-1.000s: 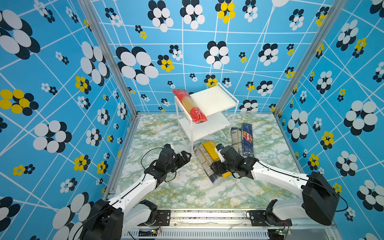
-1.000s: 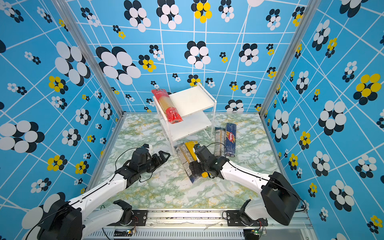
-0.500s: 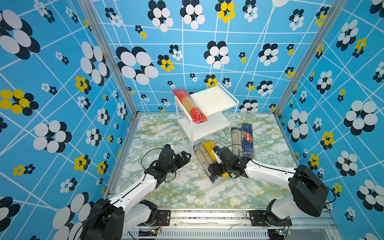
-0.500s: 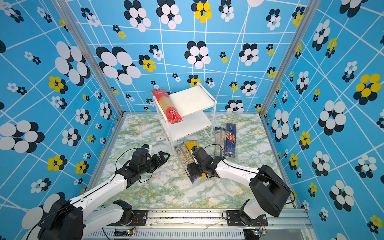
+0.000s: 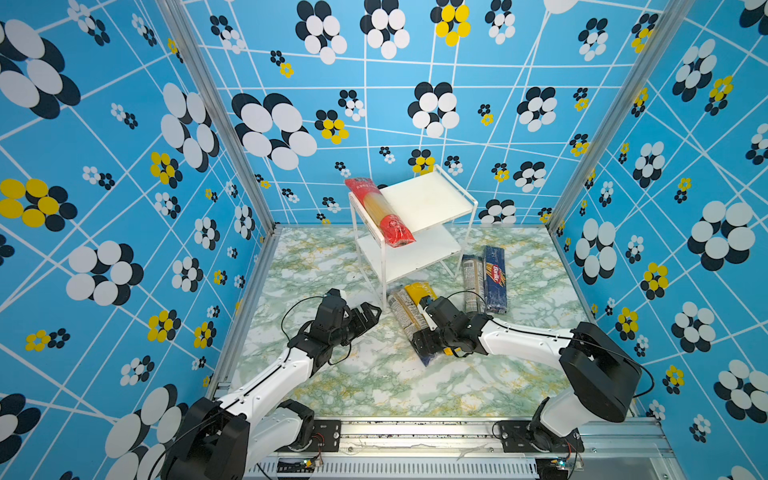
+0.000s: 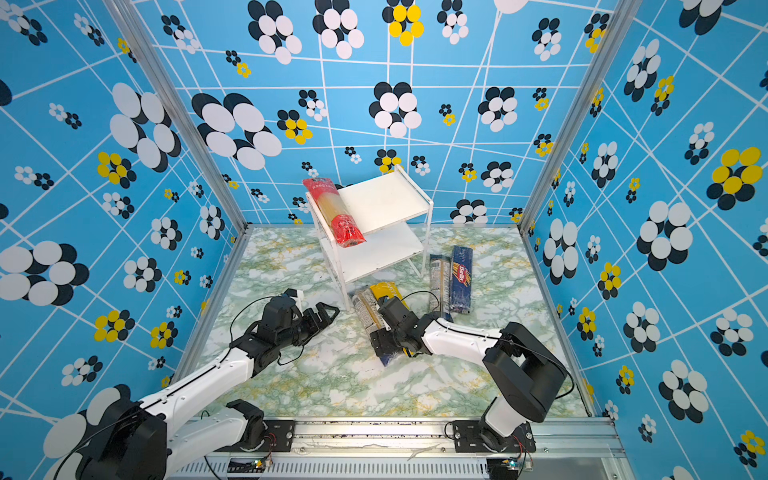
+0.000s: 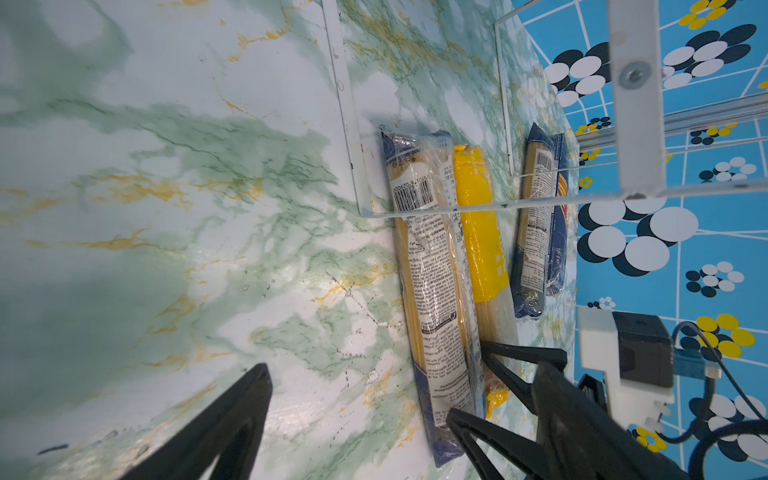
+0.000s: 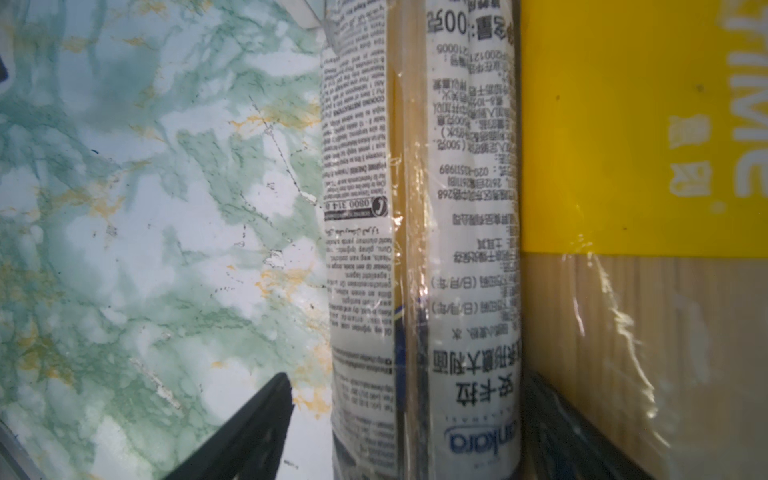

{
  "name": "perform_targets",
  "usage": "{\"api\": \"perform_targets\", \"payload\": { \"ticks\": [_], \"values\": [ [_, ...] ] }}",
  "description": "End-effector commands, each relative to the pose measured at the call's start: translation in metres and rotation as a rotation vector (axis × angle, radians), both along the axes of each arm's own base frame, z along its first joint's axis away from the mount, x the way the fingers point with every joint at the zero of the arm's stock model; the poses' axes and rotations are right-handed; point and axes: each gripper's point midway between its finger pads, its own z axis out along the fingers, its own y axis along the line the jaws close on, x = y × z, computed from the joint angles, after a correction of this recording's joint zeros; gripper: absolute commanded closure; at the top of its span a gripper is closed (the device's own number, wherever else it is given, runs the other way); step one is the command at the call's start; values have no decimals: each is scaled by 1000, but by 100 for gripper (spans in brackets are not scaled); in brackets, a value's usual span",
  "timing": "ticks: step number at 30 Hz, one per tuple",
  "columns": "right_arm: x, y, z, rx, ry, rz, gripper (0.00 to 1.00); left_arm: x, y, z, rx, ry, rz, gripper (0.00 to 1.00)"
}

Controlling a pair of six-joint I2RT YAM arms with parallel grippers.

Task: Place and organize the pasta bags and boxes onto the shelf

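The shelf (image 5: 432, 199) stands at the back, with a red-ended pack (image 5: 384, 214) lying along the left edge of its top board. On the table in front of it, a see-through navy-ended pack (image 5: 401, 309) and a yellow pack (image 5: 417, 291) lie side by side. My right gripper (image 5: 424, 345) is down over their near ends. It is open, with one finger (image 8: 257, 424) left of the see-through pack (image 8: 419, 249) and the other between it and the yellow pack (image 8: 640, 145). My left gripper (image 5: 370, 311) hovers open and empty to their left.
A second see-through pack (image 5: 472, 278) and a navy Barilla box (image 5: 494, 278) lie together on the table to the right of the shelf's legs. The shelf's lower board (image 5: 415, 257) carries nothing. Patterned walls close in the marble table (image 5: 374, 382) on three sides.
My right gripper has come down over the two packs and opened a little wider around the see-through one. The left arm has not moved.
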Motion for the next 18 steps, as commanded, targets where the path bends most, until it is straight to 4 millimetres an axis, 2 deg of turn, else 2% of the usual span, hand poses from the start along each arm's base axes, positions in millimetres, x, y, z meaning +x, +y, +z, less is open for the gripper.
{"api": "perform_targets", "payload": {
  "ticks": [1,9,18],
  "values": [
    [6,8,5,-9,-36,12,12,-3,2,-2,7,-9,-13,1],
    [11,9,-1,-32,-48,15,11,-3,0,-1,1,-1,-25,1],
    [9,9,-17,-78,-39,27,11,0,-1,-2,-1,1,-25,1]
  ]
}}
